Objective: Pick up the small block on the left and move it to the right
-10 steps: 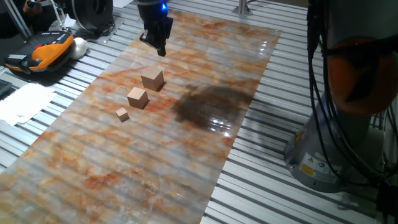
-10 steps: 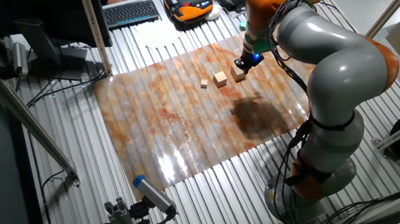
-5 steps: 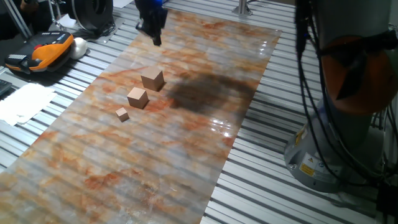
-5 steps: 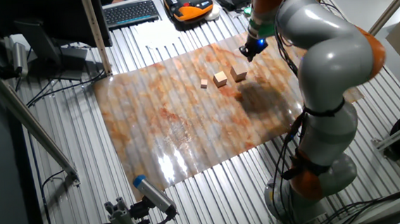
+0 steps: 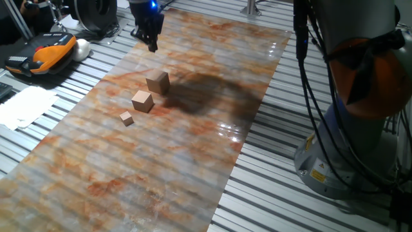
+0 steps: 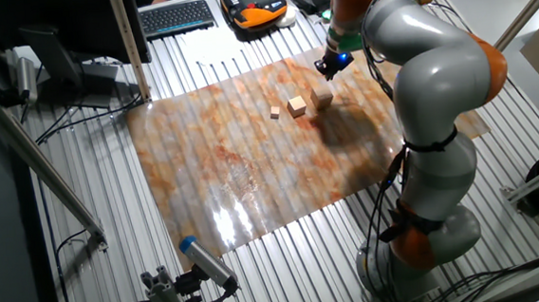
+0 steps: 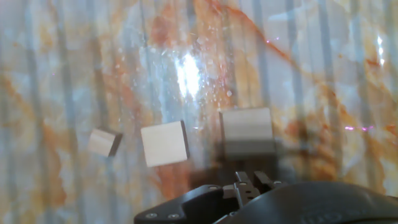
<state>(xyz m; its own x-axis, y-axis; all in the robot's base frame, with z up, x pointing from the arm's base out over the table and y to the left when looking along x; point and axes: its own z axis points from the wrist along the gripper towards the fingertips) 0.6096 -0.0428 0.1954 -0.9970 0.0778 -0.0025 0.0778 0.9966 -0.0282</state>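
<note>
Three tan wooden cubes lie in a row on the marbled mat [image 5: 193, 161]. The small block [image 5: 158, 82] is the largest of them and lies at the far end of the row; it also shows in the other fixed view [image 6: 321, 97] and in the hand view [image 7: 247, 130]. The middle-sized cube [image 5: 142, 101] and the tiniest cube [image 5: 127, 118] lie beside it. My gripper [image 5: 152, 45] hangs above the mat beyond the small block, apart from it, empty, with its fingers together. It also shows in the other fixed view [image 6: 327, 66] and at the bottom of the hand view [image 7: 250, 182].
An orange and black pendant [image 5: 38, 55] and white papers [image 5: 22, 106] lie on the slatted table left of the mat. My arm's base [image 5: 347, 148] stands at the right. A keyboard [image 6: 176, 17] lies at the far side.
My gripper has moved down and toward the small block, toward the far left edge of the mat. The three cubes have not moved.
</note>
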